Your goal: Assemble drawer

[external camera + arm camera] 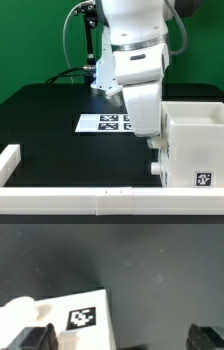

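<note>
Exterior view has the arm [135, 60] bent over the white drawer box [190, 145] at its right on the black surface [50, 115], near the marker board [103, 123], while the wrist view shows the end effector [122, 338] spread wide and empty over the box's tagged corner.

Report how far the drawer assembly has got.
Done: the drawer box stands whole, knobs attached. In hand: the claw sits over the white box part, fingers spread either side of its tagged corner; it grips nothing. Left: no loose piece in view.
</note>
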Available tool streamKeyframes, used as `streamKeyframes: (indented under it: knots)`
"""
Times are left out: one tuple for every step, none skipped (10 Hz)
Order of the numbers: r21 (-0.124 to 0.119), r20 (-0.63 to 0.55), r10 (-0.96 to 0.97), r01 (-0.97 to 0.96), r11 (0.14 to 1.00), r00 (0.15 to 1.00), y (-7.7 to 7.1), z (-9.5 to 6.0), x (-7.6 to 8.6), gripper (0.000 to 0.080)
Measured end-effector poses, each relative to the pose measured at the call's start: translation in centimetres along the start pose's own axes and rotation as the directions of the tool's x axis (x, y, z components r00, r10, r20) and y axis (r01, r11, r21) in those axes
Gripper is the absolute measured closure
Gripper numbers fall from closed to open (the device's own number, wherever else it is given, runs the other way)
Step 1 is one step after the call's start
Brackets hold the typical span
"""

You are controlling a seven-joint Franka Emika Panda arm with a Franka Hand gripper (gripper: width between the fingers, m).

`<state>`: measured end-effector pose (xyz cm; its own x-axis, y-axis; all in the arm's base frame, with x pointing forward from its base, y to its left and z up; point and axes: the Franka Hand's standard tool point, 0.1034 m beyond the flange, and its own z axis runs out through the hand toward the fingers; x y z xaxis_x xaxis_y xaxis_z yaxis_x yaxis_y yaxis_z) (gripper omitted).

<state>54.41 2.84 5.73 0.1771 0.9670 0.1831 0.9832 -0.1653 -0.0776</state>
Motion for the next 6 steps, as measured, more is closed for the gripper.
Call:
streamKeyframes:
  knots:
    - [-0.002, 0.0, 0.0, 0.0, 1.0, 1.0, 0.1, -0.2, -0.5, 0.015]
    - [0.0, 0.003, -0.015, 0.015, 1.0, 1.0, 0.3, -0.6, -1.4, 0.015]
    - [0.0, 0.006, -0.014, 0.014, 1.0, 1.0, 0.5, -1.0, -2.4, 0.015]
    - [-0.004, 0.008, -0.009, 0.009, 1.0, 1.0, 0.6, -1.5, -3.3, 0.015]
    - [-0.008, 0.009, -0.022, 0.022, 1.0, 1.0, 0.8, -1.7, -4.2, 0.015]
    - [-0.008, 0.009, -0.021, 0.021, 1.0, 1.0, 0.8, -1.7, -4.8, 0.015]
